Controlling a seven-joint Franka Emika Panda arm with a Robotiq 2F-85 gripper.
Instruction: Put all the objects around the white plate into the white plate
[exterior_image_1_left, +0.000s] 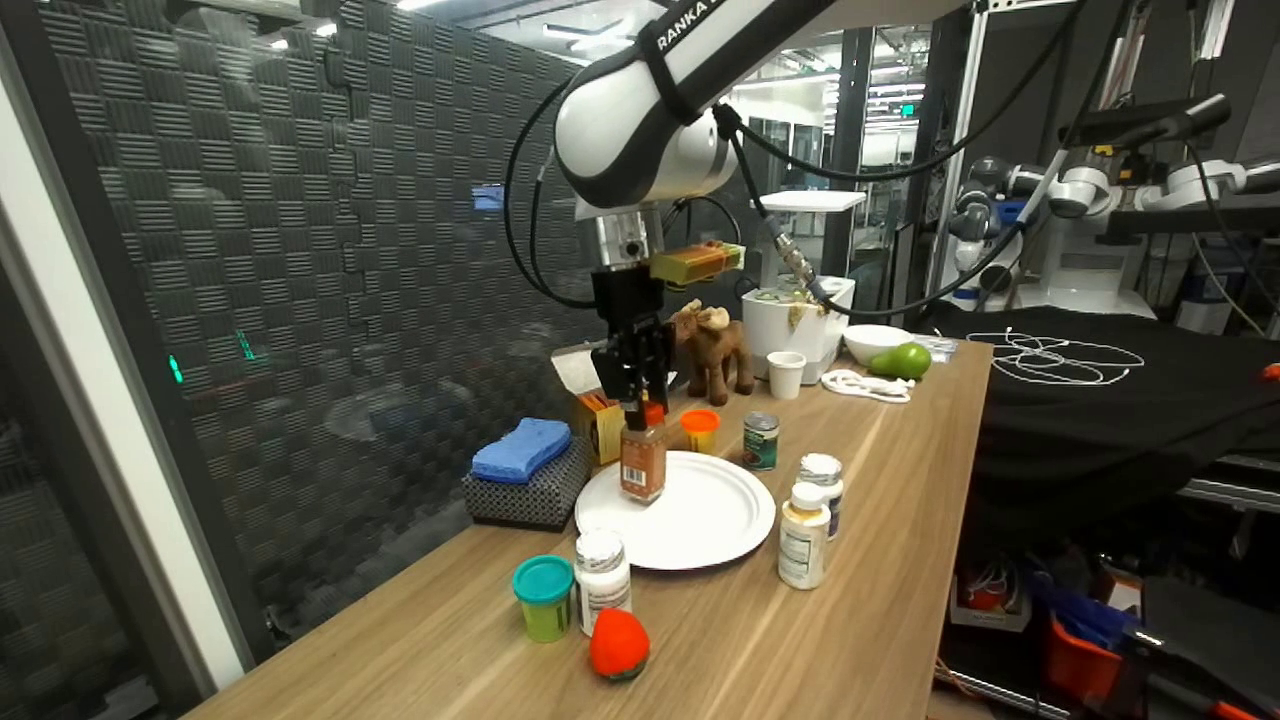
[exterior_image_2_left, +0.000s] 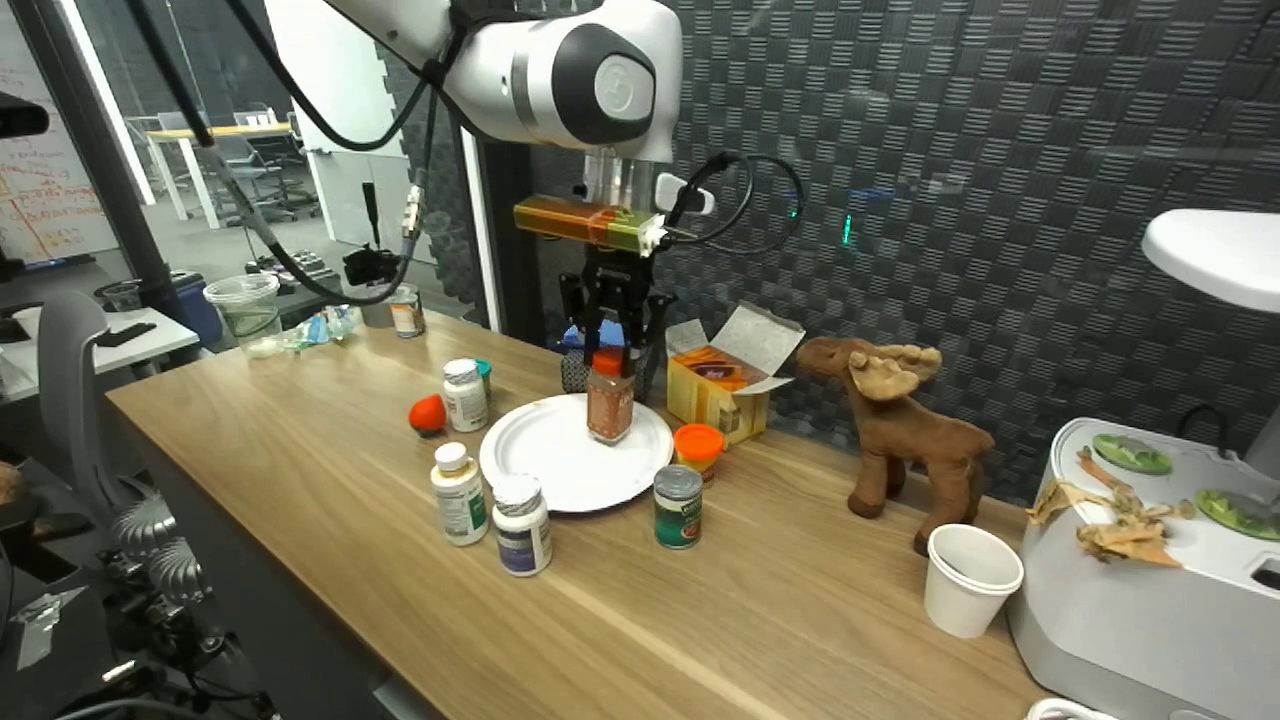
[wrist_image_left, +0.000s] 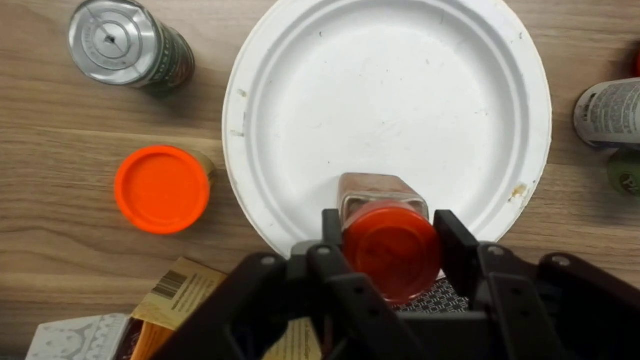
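Stretching through both exterior views, the wooden table (exterior_image_2_left: 300, 440) has the white arm (exterior_image_2_left: 560, 80) reaching over it. A brown toy moose (exterior_image_2_left: 915, 435) stands well apart from the white plate (wrist_image_left: 400, 100), which lies flat and, in the wrist view, shows brown stains on its rim. Near the plate sits a yellow box (exterior_image_2_left: 700, 402) with its flaps raised, and close to that is a dark patterned block (exterior_image_1_left: 530, 492) carrying a blue sponge (exterior_image_1_left: 522, 450). Pointing down over the plate, the gripper (wrist_image_left: 389, 225) has its fingers (wrist_image_left: 456, 240) partly spread, one on each side of a red cap (wrist_image_left: 392, 255), so it has hold of the brown jar (exterior_image_2_left: 609, 408) by its top. That jar is nearly upright, within the plate's outline on the side toward the box and block; whether its base touches the plate, I cannot tell. On the table around the plate stand a green-labelled white bottle (exterior_image_2_left: 460, 502), close beside it a blue-labelled white bottle (exterior_image_2_left: 522, 537), and farther round a third white bottle (exterior_image_1_left: 603, 582). A small can (exterior_image_2_left: 678, 510) with a green label stands just beside the plate, between the blue-labelled bottle and an orange-lidded tub (wrist_image_left: 162, 190). A green tub (exterior_image_1_left: 546, 608) with a teal lid is right next to the third bottle; whether they touch is unclear. A red ball (exterior_image_1_left: 618, 643) rests on the wood near that bottle.
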